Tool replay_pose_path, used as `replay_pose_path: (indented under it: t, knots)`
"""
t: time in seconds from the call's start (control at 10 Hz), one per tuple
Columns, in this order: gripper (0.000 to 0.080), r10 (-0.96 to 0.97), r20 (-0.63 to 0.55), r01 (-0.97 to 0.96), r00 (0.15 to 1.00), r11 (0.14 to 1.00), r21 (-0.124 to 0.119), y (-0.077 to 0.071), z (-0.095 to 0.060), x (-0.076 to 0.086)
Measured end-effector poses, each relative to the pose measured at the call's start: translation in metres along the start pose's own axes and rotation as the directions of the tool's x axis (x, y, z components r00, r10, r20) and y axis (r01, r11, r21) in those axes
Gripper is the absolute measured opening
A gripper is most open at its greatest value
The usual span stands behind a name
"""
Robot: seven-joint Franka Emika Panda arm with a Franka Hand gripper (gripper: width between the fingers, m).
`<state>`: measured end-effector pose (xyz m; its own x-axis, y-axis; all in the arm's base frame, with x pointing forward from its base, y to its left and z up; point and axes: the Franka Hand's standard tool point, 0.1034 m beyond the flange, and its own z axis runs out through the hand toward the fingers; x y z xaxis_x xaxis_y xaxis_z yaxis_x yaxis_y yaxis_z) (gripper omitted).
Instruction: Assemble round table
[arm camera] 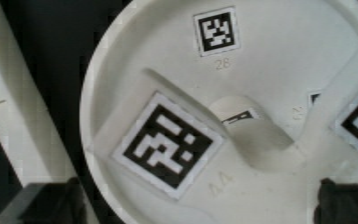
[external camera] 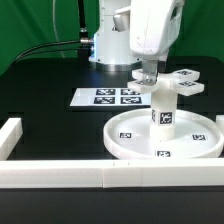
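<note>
The large rimmed disc [external camera: 195, 148] lies flat at the exterior view's right, and its rim and a tag show in the wrist view [arm camera: 194, 40]. The thick short cylinder [external camera: 163, 108] stands upright on the disc's centre; the wrist view shows it from above with its tagged side [arm camera: 176, 140]. My gripper [external camera: 150, 78] hangs just over the cylinder's top. Its fingers [arm camera: 51, 205] stand wide apart on either side of the cylinder, so my gripper [arm camera: 202, 208] is open. The flat cross-shaped piece [external camera: 186, 80] sits on top of the cylinder.
The marker board [external camera: 108, 97] lies left of the disc. A long white wall bar [external camera: 90, 178] runs along the front, and another [external camera: 10, 135] stands at the left. The arm's base [external camera: 110, 45] is at the back.
</note>
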<state>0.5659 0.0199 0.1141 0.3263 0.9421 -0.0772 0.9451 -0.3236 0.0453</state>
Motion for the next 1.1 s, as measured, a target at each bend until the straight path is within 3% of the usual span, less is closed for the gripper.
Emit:
replay_pose_path:
  t: [0.2, 0.4, 0.8, 1.1]
  knots:
    - [0.0649, -0.026, 0.002, 0.026, 1.000, 1.000, -0.004, -0.004, -0.002, 0.007]
    - [0.0649, -0.029, -0.016, 0.029, 0.999, 0.999, -0.019, -0.021, -0.005, 0.010]
    - [0.0649, -0.027, -0.013, 0.027, 1.000, 1.000, -0.012, -0.023, -0.002, 0.007]
    - [0.0649, -0.113, -0.012, 0.113, 0.993, 0.993, -0.031, -0.028, 0.002, 0.019]
